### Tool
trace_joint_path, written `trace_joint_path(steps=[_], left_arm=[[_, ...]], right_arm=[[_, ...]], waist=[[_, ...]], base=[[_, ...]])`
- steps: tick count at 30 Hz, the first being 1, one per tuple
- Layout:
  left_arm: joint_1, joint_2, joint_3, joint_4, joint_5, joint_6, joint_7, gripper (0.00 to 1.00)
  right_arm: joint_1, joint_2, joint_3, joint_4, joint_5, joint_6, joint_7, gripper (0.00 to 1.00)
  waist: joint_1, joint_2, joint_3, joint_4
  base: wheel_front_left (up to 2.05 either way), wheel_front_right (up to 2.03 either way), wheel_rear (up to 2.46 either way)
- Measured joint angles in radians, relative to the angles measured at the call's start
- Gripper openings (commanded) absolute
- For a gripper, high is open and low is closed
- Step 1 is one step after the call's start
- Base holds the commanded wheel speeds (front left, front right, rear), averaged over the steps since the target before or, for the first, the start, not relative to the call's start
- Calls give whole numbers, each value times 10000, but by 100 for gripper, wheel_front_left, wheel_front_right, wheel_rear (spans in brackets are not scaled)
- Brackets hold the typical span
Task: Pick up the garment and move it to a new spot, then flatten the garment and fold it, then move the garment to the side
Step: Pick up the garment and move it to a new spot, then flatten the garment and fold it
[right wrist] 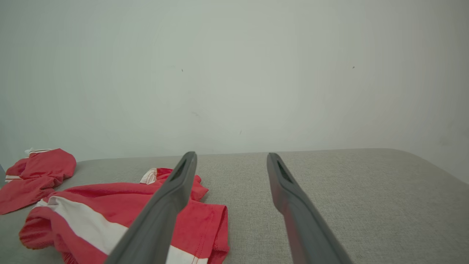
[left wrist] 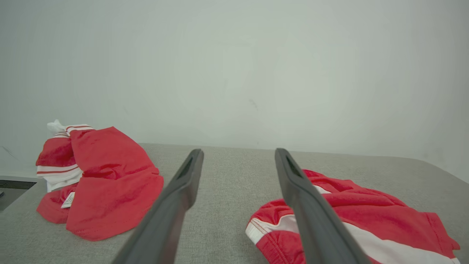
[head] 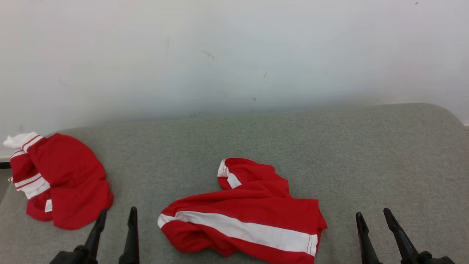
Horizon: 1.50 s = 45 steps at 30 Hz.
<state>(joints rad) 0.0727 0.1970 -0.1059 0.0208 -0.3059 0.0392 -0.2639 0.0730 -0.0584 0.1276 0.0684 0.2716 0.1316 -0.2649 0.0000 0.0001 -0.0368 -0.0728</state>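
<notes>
1. Two red garments lie on the grey surface (head: 366,146). Leftmost is one bundled garment (head: 66,179), white-striped trim, near the surface's left edge.
2. One left end effector (head: 118,211): fingers spread wide, nothing held. It sits between the two garments.
3. One garment (head: 249,209), judged the task's thing: crumpled, red with a broad white band, long axis running left to right. It lies front centre, between the end effectors, ahead-right of the left one, which looks slightly nearer.
4. One right end effector (head: 373,212): wide open, empty, with the garment ahead-left.
</notes>
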Motion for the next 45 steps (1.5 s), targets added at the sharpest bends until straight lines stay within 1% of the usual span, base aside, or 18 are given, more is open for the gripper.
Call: trace_joint_path(steps=[13,16,18,21,27,32,35,41,45], left_arm=[[66,-420,527,165,560,-558,0,100],[71,-441,539,291,585,-717,-2,100],[87,-403,412,583,581,-844,71,100],[49,-357,290,775,430,-1020,431,100],[-175,-265,33,815,-65,-1281,1453,100],[-377,-65,-217,788,-414,-1440,2406,100],[-620,92,-351,815,-585,-1482,2878,100],[-1363,257,-757,930,-1081,-1620,3574,100],[-1735,328,-1011,1225,-1670,-1638,3979,100]], right_arm=[[-23,6,-13,153,-123,0,0,100],[-55,-40,111,454,-58,0,0,100],[-123,-107,385,907,313,0,84,100],[-381,-140,834,1534,1197,0,788,100],[-1152,-345,1724,2293,3099,0,2585,100],[-1697,-570,2334,2729,4100,0,3409,100],[-1925,-665,2640,3072,4449,0,3776,100],[-2650,-698,2859,3557,4723,0,3774,100],[-3020,-663,2991,4023,4803,0,3873,100]], waist=[[0,0,-9,-69],[0,0,0,-72],[1,0,3,-69],[1,0,38,-65],[1,0,118,-42],[1,0,247,21],[1,0,393,99],[1,0,929,218],[2,0,1237,303]], base=[[0,0,0],[0,0,0],[0,0,0],[0,0,0],[0,0,0],[0,0,0],[0,0,0],[0,0,0],[0,0,0]])
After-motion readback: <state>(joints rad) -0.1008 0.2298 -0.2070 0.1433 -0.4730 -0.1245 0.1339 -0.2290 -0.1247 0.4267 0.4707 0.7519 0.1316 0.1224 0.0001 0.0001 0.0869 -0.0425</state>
